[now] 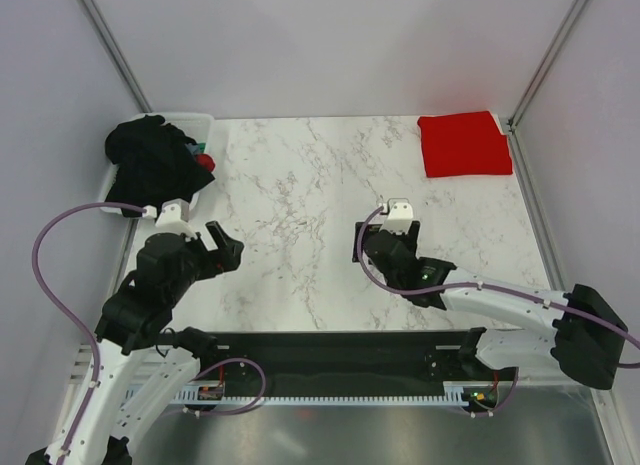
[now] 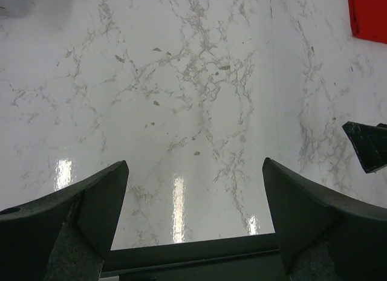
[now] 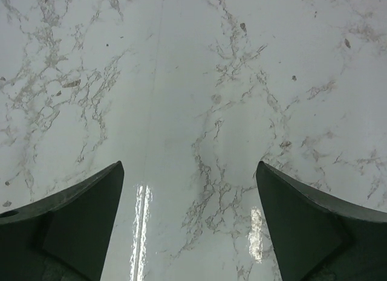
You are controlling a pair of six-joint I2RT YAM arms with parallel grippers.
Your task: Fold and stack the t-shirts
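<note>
Black shirts [image 1: 150, 165] heaped in white tub [image 1: 200, 117], far-left corner of tabletop [image 1: 300, 185]. Heap lies beyond and left of left gripper [image 1: 224, 247], near it. Right gripper [image 3: 188, 166] well apart from heap, so left arm nearer. Red shirt [image 1: 464, 144] folded flat, far-right corner, long axis across tabletop. Both grippers spread wide, pinching nothing. Next pick likely left arm's.

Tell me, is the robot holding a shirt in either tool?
No, nothing is held. The left tool and right tool are both open above the marble table.
</note>
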